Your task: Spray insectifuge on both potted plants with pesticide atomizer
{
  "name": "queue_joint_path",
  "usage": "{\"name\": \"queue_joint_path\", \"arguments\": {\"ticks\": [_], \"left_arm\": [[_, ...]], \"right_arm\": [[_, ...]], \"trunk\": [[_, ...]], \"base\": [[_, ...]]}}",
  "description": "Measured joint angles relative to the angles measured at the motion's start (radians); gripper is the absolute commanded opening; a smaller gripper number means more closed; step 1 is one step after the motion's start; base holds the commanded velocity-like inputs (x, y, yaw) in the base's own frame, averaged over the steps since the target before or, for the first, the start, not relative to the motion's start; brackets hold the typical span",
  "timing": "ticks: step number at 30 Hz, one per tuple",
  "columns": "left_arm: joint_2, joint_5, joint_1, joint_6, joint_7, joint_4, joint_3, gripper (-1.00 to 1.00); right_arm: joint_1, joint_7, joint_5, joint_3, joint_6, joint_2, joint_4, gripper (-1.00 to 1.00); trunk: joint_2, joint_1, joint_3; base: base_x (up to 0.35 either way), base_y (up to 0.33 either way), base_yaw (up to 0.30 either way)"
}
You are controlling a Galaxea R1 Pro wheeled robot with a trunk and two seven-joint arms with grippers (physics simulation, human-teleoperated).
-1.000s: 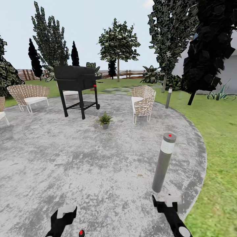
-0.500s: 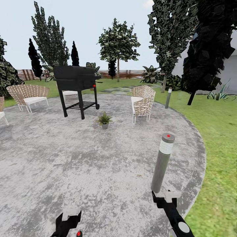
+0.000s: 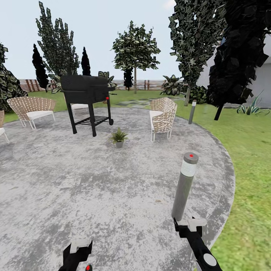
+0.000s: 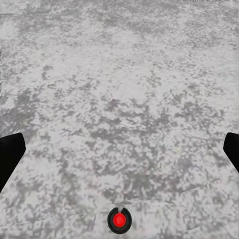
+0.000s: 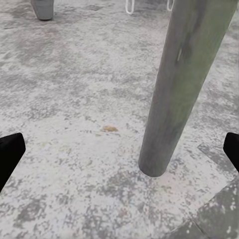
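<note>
One potted plant (image 3: 119, 136) is standing on the rough grey paving (image 3: 113, 195) between the black grill (image 3: 87, 94) and the wicker chair (image 3: 163, 117), well ahead of us. Its grey pot is also peeking into the right wrist view. Low at the edge of the head view, just beside the left gripper (image 3: 79, 244), a red-centred dark cap (image 3: 87, 268) is showing. In the left wrist view it is sitting on the paving between the fingers (image 4: 10, 154) and closer to the camera. We are judging that it may be the pesticide atomizer seen end-on, though we cannot tell for sure.

Both pairs of fingers are spread wide and pinching nothing. The right gripper (image 3: 192, 224) is hanging just beside the grey bollard lamp (image 3: 184, 184), whose post is looming between the right fingers (image 5: 9, 154).

The step in hand, as we are reading it, is fetching the bottle. To do that well we are wanting to tilt the head down and confirm the thing. Then we lower the left arm straight over it, close on its slim body rather than its top, and keep the right arm off the post.

No label, brand or writing is showing clearly enough for us to read
</note>
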Motion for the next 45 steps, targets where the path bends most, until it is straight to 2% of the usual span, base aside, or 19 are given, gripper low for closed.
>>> {"name": "queue_joint_path", "arguments": {"ticks": [7,29,36,45], "left_arm": [[0.0,0.0,-0.001,-0.001,-0.001,0.0,-0.003,1.0],[-0.003,-0.005,0.0,-0.004,-0.001,0.003,-0.01,1.0],[-0.002,-0.004,0.0,-0.057,-0.001,0.036,-0.01,1.0],[-0.002,-0.002,-0.002,-0.066,-0.001,0.047,-0.01,1.0]], "right_arm": [[0.0,-0.001,-0.001,-0.001,0.001,0.0,0.0,1.0],[0.0,-0.001,-0.001,-0.003,0.001,0.001,0.0,1.0],[0.0,-0.001,-0.001,-0.001,0.001,0.0,0.0,1.0],[0.0,-0.001,-0.001,-0.001,0.0,0.001,0.0,1.0]], "trunk": [[-0.049,0.027,-0.026],[-0.203,0.111,-0.129],[-0.252,0.138,-0.162],[-0.315,0.172,-0.204]], "base": [[0.0,0.0,0.0],[0.0,0.0,0.0],[0.0,0.0,0.0],[0.0,0.0,0.0]]}}
